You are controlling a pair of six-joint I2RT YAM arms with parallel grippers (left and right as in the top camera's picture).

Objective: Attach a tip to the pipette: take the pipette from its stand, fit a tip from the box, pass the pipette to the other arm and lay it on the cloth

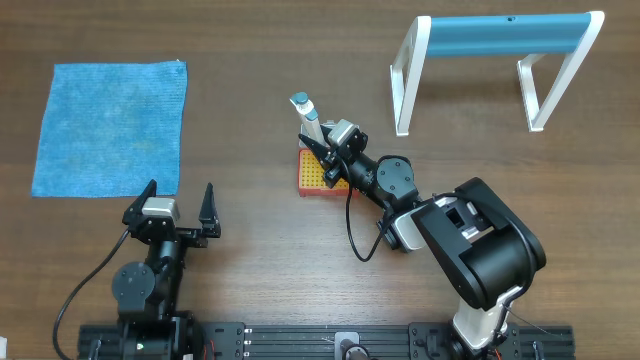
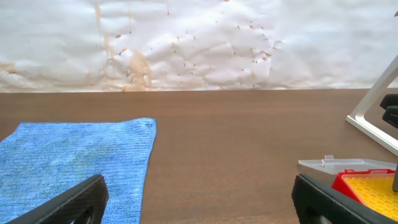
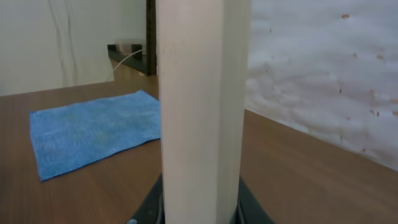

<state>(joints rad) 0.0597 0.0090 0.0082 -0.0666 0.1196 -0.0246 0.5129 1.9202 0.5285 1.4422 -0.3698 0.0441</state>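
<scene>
My right gripper (image 1: 322,145) is shut on the white pipette (image 1: 308,117), which it holds upright over the yellow tip box with red base (image 1: 314,172) at the table's middle. In the right wrist view the pipette body (image 3: 202,106) rises as a white column straight up from between the fingers. The pipette's lower end is hidden behind the gripper. My left gripper (image 1: 180,208) stands open near the front left, just below the blue cloth (image 1: 112,128). In the left wrist view the cloth (image 2: 68,165) lies ahead and the tip box (image 2: 370,190) sits off to one side.
The white and blue pipette stand (image 1: 495,65) occupies the back right with nothing hanging on it. The tip box's clear lid (image 2: 345,164) lies open behind it. Bare wooden table stretches between cloth and tip box.
</scene>
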